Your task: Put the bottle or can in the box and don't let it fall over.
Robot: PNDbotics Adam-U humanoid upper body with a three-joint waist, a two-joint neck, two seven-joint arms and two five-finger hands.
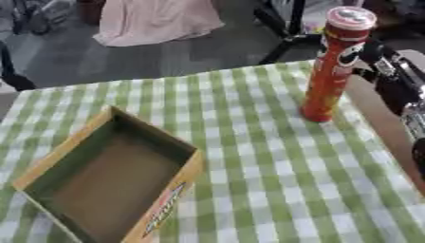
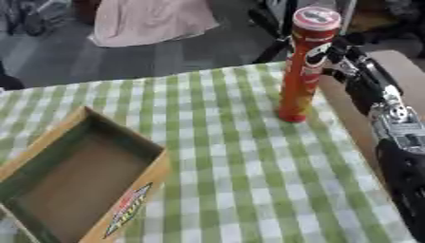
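A tall red can (image 1: 334, 66) with a pale lid stands upright on the green-and-white checked tablecloth (image 1: 257, 156) near the back right corner. My right hand (image 2: 342, 59) comes in from the right on its black and silver arm and is against the can's upper right side; its fingers show at the can's edge. An open cardboard box (image 1: 108, 178), yellow-orange outside with a logo on its front wall, lies at the lower left with nothing inside. My left hand does not show.
The table's right edge (image 1: 383, 123) is bare brown wood, just right of the can. Beyond the far edge, a pink cloth (image 1: 158, 19) and black stand legs (image 1: 286, 33) are on the grey floor.
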